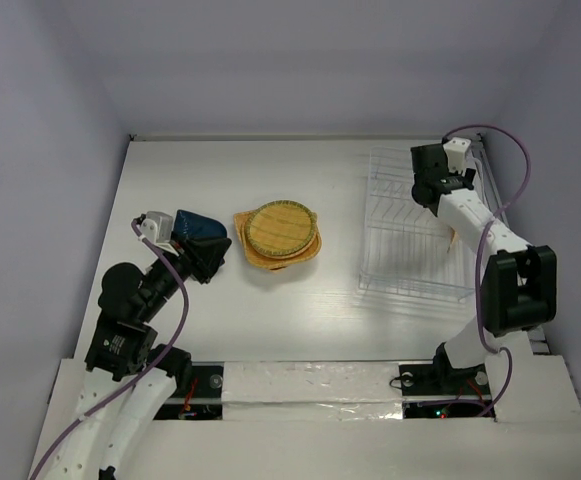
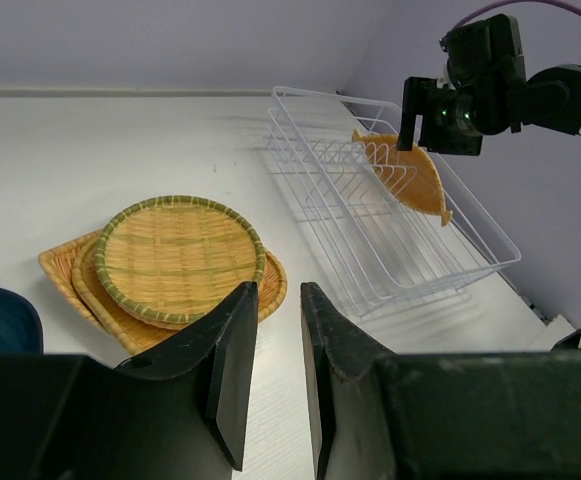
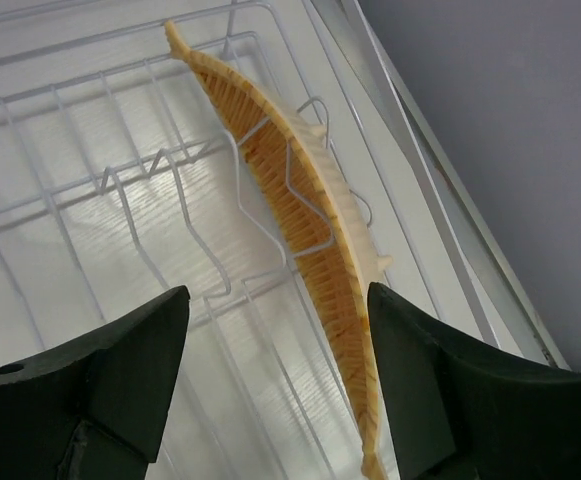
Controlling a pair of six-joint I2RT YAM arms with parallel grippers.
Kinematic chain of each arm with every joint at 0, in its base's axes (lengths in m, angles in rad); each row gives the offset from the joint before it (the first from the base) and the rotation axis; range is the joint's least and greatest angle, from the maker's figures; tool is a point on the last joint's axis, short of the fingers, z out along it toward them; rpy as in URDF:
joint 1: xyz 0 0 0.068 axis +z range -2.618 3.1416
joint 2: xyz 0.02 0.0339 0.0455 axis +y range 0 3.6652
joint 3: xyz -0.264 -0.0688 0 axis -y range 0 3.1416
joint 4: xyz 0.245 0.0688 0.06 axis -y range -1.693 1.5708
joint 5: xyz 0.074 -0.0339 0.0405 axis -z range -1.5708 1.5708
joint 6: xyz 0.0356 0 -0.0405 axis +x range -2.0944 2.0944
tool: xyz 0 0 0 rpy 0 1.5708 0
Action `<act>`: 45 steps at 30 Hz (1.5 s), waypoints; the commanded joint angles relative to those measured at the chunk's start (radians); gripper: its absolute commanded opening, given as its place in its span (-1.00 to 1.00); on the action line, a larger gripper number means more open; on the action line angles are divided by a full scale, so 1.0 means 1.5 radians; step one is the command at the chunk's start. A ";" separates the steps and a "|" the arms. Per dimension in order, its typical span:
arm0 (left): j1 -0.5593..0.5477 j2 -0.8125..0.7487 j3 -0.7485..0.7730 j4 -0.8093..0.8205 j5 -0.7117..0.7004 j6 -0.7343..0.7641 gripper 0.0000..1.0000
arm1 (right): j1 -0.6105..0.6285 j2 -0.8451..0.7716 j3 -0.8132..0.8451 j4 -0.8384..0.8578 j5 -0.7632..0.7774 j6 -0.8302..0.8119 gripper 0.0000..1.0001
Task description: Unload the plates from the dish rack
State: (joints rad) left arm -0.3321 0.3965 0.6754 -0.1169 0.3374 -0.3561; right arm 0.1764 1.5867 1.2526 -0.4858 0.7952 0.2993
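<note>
Tines of the dish rack (image 1: 400, 240) prop the leaf-shaped plate (image 3: 300, 230) on edge, centre frame; right pincer (image 3: 275, 300) hangs spread over its rim, seemingly ready to close. Left pincer (image 2: 278, 295): narrowly apart, empty.

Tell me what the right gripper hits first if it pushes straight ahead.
Likely the leaf-shaped woven plate standing on edge in the dish rack; the open right gripper lines up over it, depth unclear.
</note>
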 commanded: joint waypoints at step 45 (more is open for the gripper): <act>-0.003 0.022 0.019 0.034 0.016 0.005 -0.57 | 0.034 0.095 0.066 0.163 0.253 -0.317 -1.00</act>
State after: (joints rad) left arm -0.3321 0.4244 0.6754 -0.1127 0.3580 -0.3561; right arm 0.2127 1.7988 1.3556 -0.3912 1.0416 -0.1017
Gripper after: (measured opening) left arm 0.212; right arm 0.123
